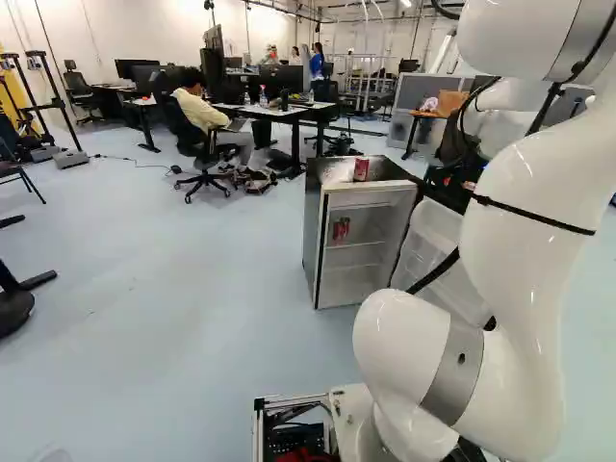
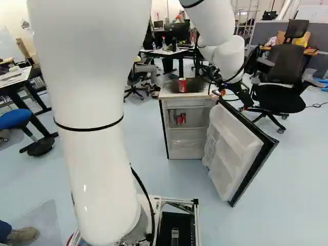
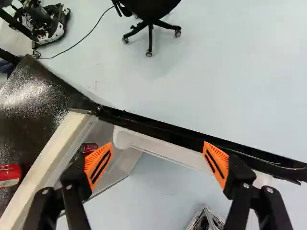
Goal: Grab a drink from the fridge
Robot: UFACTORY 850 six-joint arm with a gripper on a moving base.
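Opens onto a pale blue floor (image 1: 173,289), backed by a white wall (image 1: 144,29). Holds white-topped desks (image 1: 269,112), a black office chair (image 2: 284,61) at the right base view's right, a blue stool (image 2: 14,119) at that view's left. Seems screened behind by a grey partition (image 2: 264,33).

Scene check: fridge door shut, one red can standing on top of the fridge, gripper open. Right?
Not quite: the fridge door stands open, as the right base view shows. One red can does stand on top of the fridge, and the gripper is open.
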